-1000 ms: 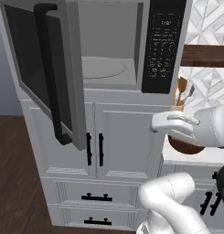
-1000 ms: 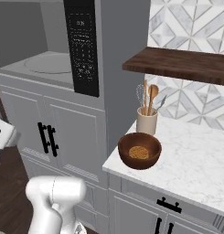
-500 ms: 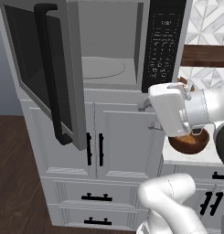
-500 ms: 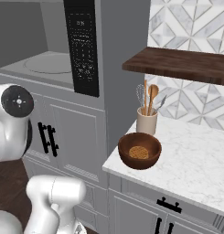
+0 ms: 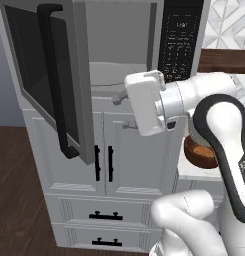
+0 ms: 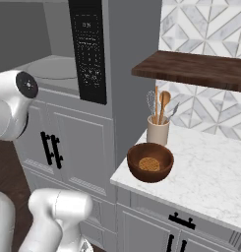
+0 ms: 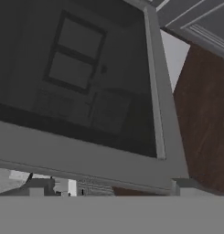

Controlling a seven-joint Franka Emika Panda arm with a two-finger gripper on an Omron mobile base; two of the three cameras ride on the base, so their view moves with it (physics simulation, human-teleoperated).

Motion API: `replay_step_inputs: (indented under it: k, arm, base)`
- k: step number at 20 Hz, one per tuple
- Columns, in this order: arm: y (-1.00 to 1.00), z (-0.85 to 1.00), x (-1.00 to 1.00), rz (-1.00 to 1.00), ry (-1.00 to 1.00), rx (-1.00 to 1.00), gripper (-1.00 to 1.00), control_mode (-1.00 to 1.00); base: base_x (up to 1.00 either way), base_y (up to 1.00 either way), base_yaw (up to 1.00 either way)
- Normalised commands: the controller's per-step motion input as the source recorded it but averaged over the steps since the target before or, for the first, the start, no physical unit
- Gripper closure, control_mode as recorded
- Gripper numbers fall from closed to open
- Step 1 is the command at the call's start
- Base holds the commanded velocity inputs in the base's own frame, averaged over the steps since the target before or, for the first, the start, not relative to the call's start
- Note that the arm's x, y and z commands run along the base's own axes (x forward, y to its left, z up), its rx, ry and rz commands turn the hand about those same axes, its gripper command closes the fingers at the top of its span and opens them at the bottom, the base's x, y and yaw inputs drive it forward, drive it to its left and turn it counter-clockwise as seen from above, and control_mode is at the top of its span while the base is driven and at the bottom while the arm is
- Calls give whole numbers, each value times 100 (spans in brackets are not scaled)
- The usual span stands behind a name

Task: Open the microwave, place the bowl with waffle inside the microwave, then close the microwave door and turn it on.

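Now the door [image 5: 54, 80] stands swung wide, leaving the microwave [image 5: 119, 75] cavity clear; the gripper [image 5: 121, 112] – jaws spread, empty – hangs before its lower edge, while the bowl [image 6: 150, 161] sits at the counter [image 6: 210, 172] corner.

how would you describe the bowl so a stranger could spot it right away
Find the white marble counter to the right of the tall grey microwave unit, under the dark wooden shelf. Near its front left corner sits the bowl, just in front of a beige utensil holder. It is round, glossy dark brown, with a golden waffle inside.
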Motion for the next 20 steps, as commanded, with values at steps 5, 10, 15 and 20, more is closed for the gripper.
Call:
replay_step_inputs:
  k: [5, 10, 15, 20]
  arm:
    - [46, 0, 66, 14, 0, 9, -100, -100]
    - [50, -5, 60, 10, 0, 5, -100, -100]
    - [66, -10, 42, 3, 3, 0, -100, -100]
    - [66, -8, 22, 0, 0, 0, -100, -100]
  base:
    - [0, 0, 0]
    - [0, 0, 0]
    - [0, 0, 0]
    - [0, 0, 0]
